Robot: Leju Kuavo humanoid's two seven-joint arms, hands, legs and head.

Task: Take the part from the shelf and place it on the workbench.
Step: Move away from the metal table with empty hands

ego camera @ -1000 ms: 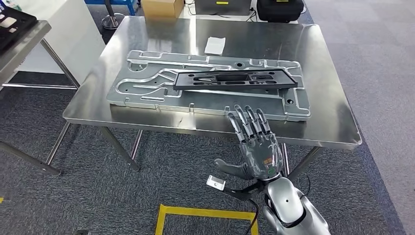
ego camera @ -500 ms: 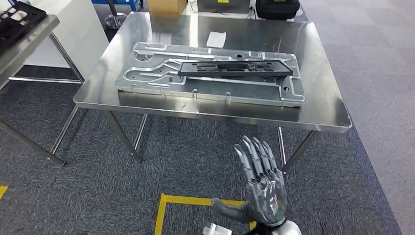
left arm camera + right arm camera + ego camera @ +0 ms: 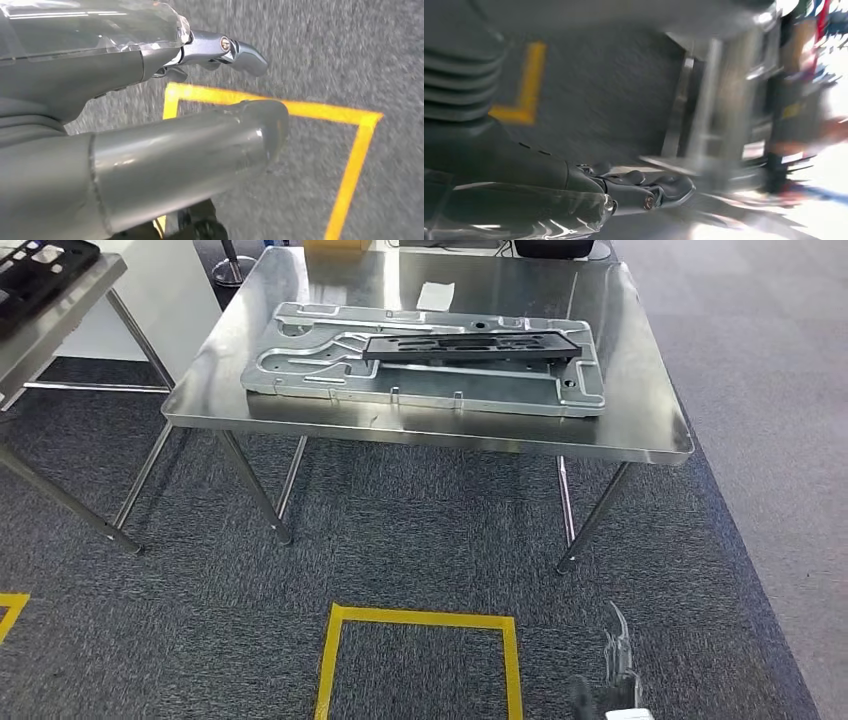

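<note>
Workbench (image 3: 640,430) carries big metal plate (image 3: 320,380) near front edge. Black part (image 3: 470,346) lies on plate, toward right side. Placing looks done. Right hand (image 3: 615,680) low over floor, fingers apart, empty. Left hand (image 3: 150,125) holds nothing, fingers look apart.

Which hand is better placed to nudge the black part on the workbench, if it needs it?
Probably the right hand: it is low on the right in the head view, the side where the black part lies. The left hand hangs over yellow floor tape. Neither is near the workbench.
</note>
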